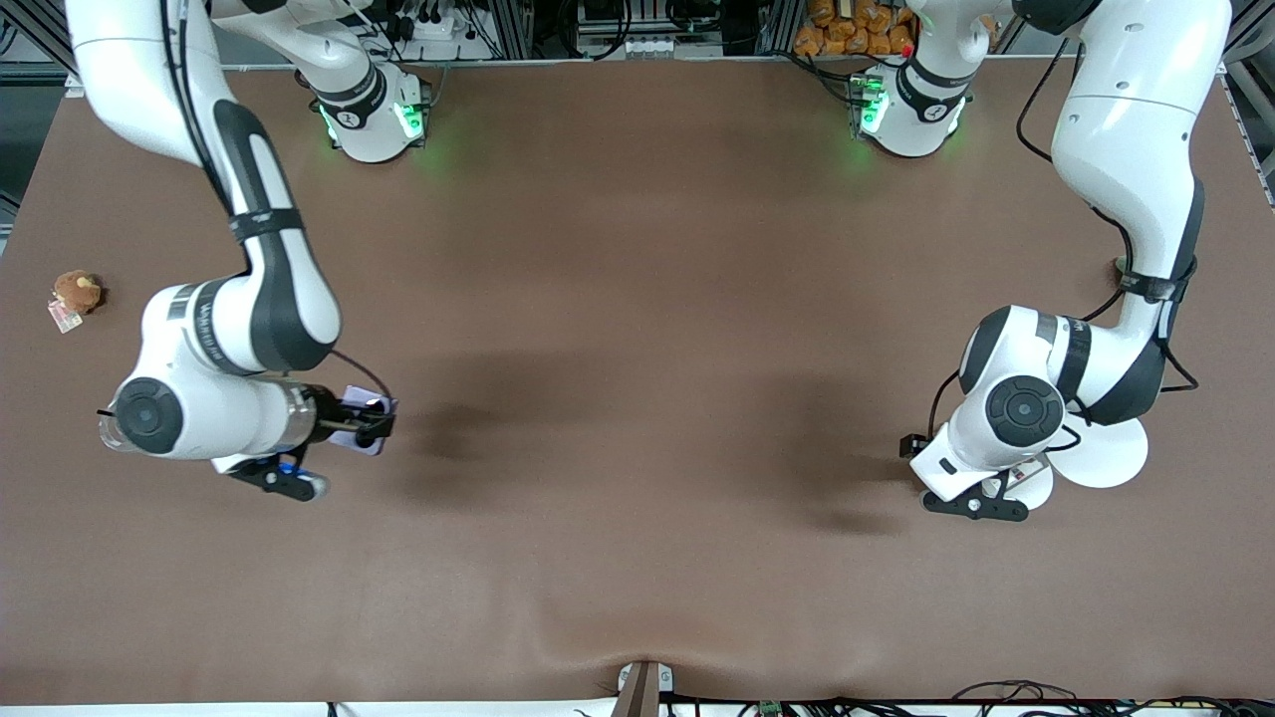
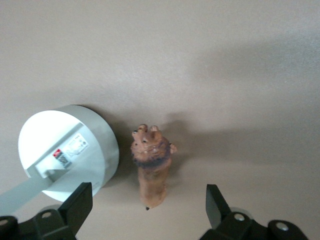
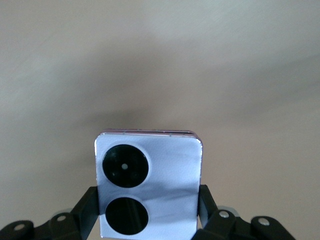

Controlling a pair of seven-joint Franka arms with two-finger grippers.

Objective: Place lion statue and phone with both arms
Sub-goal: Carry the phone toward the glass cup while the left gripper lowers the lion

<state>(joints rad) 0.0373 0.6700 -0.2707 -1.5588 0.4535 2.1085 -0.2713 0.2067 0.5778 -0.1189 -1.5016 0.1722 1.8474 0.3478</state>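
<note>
The lion statue [image 2: 151, 167], a small brown-orange figurine with a darker mane, lies on the brown table right beside a white disc [image 2: 70, 152]. My left gripper [image 2: 148, 212] hangs over its tail end, open, with a wide gap between each finger and the figurine. In the front view the left wrist hides the lion. The phone [image 3: 150, 180], pale lavender with two black camera circles, is held above the table toward the right arm's end. My right gripper [image 3: 147, 210] is shut on its two side edges. The front view shows the phone [image 1: 367, 406] at that gripper's tip.
The white disc [image 1: 1101, 453] lies partly under the left arm's wrist. A round brown plush with a tag [image 1: 77, 292] sits near the table edge at the right arm's end. The bare brown table [image 1: 637, 349] stretches between the two arms.
</note>
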